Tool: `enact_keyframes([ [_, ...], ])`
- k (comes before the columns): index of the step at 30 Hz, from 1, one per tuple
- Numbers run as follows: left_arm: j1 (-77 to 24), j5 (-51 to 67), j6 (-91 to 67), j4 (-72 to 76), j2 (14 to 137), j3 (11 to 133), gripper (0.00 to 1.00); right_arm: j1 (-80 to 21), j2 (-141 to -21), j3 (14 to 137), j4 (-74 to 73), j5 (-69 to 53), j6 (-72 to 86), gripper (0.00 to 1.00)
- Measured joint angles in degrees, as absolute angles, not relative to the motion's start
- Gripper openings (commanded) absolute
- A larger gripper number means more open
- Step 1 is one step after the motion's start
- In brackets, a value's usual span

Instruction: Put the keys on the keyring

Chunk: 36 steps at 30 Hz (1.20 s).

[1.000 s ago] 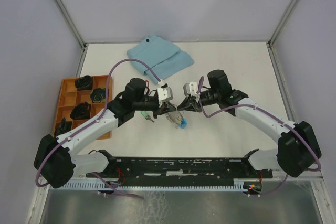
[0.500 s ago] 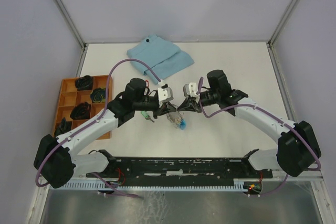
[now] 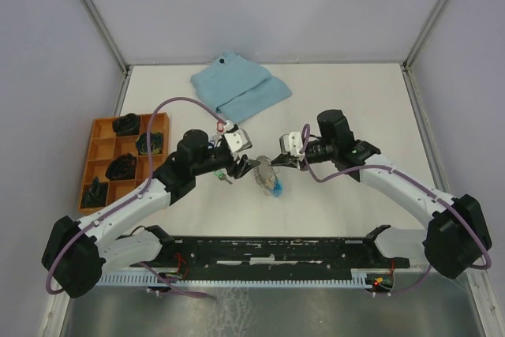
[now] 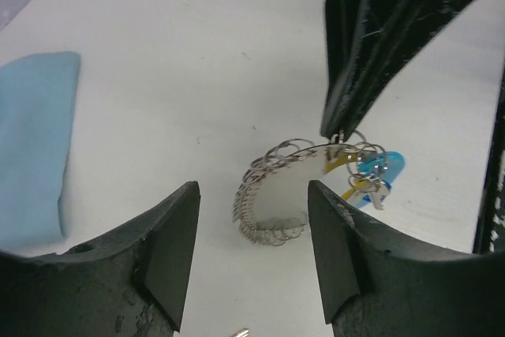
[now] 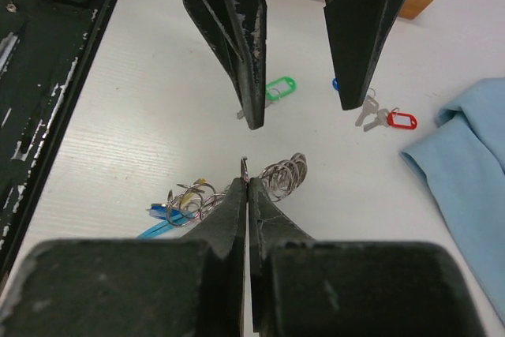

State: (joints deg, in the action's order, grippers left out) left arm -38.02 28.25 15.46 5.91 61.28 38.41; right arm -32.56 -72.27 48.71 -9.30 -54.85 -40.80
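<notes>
Right gripper (image 5: 247, 173) pinched tight on a link of the keyring (image 4: 268, 195), which hangs in the air; left gripper (image 4: 252, 222) open, empty, just beside it; green-tagged key (image 5: 278, 88) and red-tagged key (image 5: 401, 121) lie loose nearby, so I judge at least two keys left to thread.

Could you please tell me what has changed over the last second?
The left tool opened, letting go of the keyring, and its arm drew back toward the left. The right tool stays shut on the keyring's chain, shifted slightly right. The green-tagged key, red-tagged key and cloth lie as before.
</notes>
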Motion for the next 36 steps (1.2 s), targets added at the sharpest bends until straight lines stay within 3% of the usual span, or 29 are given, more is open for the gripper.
enact_keyframes([
  [6, -38.1, 13.4, 7.1, 13.4, 60.3, 33.9, 0.7, -32.6, -69.3, 47.8, -9.3, -51.7, -43.5, 0.01],
  [15, -38.1, -4.6, -3.0, 12.1, 62.3, 33.2, 0.72, -32.6, -66.0, 46.0, -10.2, -49.2, -50.2, 0.01],
  [24, -37.1, -10.1, -11.8, 6.5, 63.4, 31.1, 0.76, -34.0, -65.7, 45.5, -11.7, -45.7, -56.1, 0.01],
  [36, -31.0, -12.2, -21.5, -3.3, 66.8, 31.2, 0.76, -37.8, -64.5, 45.5, -12.3, -36.0, -61.5, 0.01],
])
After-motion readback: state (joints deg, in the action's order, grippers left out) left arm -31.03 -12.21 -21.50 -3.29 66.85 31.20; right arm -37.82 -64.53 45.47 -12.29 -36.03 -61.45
